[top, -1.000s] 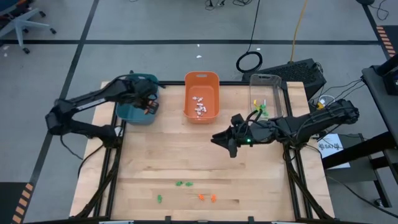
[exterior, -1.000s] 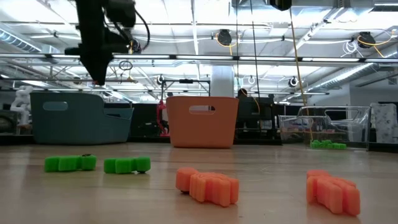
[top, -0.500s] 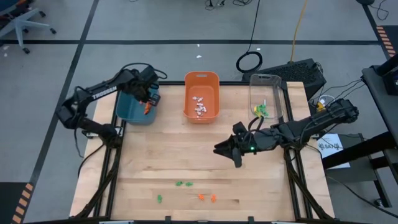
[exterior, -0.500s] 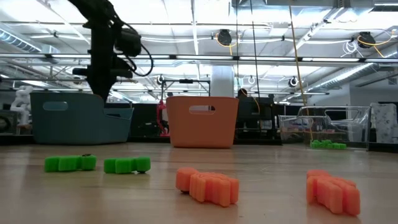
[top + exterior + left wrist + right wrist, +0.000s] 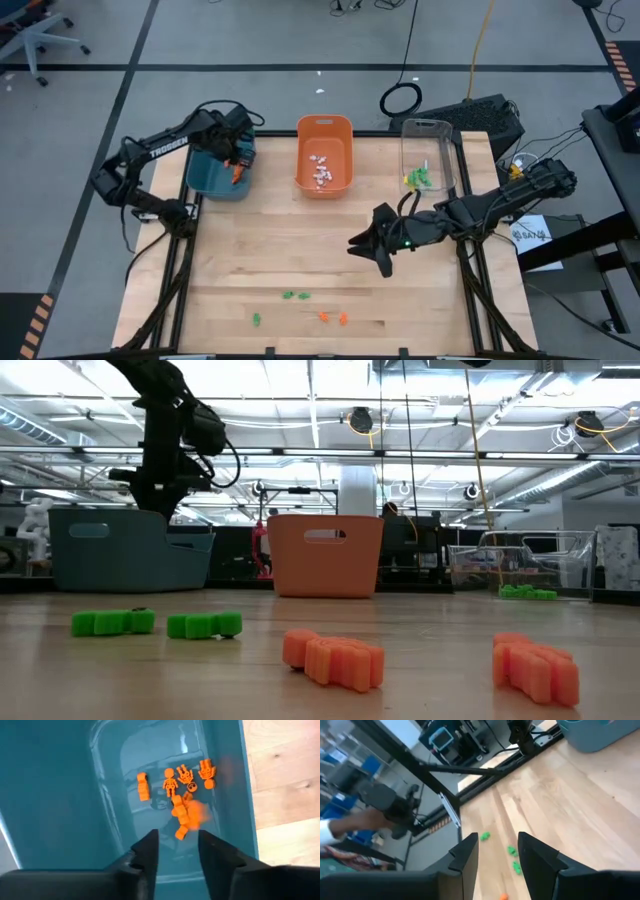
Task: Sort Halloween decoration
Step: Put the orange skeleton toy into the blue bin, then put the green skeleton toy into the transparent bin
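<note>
My left gripper (image 5: 177,852) hangs open over the teal bin (image 5: 210,178) at the table's far left, pointing down. Below its fingers several orange trinkets (image 5: 172,784) lie on the bin's floor, and one more (image 5: 192,815) shows blurred just beneath the gap. My right gripper (image 5: 368,250) is open over the table's middle right, with nothing between its fingers (image 5: 465,855). Near the front edge lie three green trinkets (image 5: 293,296) (image 5: 256,319) and two orange ones (image 5: 323,317) (image 5: 343,319).
The orange bin (image 5: 323,128) holds white trinkets (image 5: 320,168). The clear bin (image 5: 428,130) at the far right holds green ones (image 5: 418,178). In the low view the loose green pieces (image 5: 204,625) and orange pieces (image 5: 333,658) lie in front of the bins.
My left gripper has swung a little toward the table's far edge and sunk down over the teal bin. My right gripper has drifted slightly toward the near edge. The trinkets on the table have stayed where they were.
</note>
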Available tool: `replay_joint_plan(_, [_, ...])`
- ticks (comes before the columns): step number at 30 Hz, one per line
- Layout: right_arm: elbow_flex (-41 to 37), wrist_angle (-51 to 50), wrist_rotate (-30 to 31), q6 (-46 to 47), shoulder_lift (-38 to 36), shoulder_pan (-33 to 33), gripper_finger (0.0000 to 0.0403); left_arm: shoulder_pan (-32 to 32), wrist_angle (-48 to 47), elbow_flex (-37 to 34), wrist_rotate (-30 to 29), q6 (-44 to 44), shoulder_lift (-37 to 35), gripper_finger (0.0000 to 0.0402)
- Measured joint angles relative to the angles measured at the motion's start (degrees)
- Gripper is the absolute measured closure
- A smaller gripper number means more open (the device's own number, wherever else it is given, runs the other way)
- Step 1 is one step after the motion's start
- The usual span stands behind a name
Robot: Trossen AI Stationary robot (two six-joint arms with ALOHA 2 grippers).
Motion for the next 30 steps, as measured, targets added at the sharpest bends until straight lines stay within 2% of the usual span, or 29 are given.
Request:
replay_joint_plan(4, [0.0,-3.3,0.0,-1.6,0.0,0.7,0.0280,-2.3,-1.8,0.0,2.1,-2.7,-3.8,0.0236])
replay_joint_plan(7, [0.0,-6.7,0.0,-1.2,0.2,1.1,0.0280,-5.5,-2.2,0.0,5.3,-6.8,-8.9,0.0224])
replay_joint_plan(12, [0.0,-9.6,0.0,-1.2,1.6,1.2,0.0280,-17.9,-0.3,0.0,7.6,-19.2,-19.9,0.0221])
replay_joint_plan(19, [0.0,-3.2,0.1,-3.2,7.0,3.3,0.0279,-42.7,11.3,0.1,1.8,-25.6,-28.7,0.0221])
replay_joint_plan(25, [0.6,5.2,-5.7,-3.3,16.3,4.1,0.0269,-61.0,22.6,0.1,-6.7,-27.3,-28.2,0.0221])
replay_joint_plan(30, [6.4,5.4,-7.4,-5.2,25.2,4.5,0.0256,-71.1,28.2,0.1,-15.1,-28.8,-25.3,0.0221])
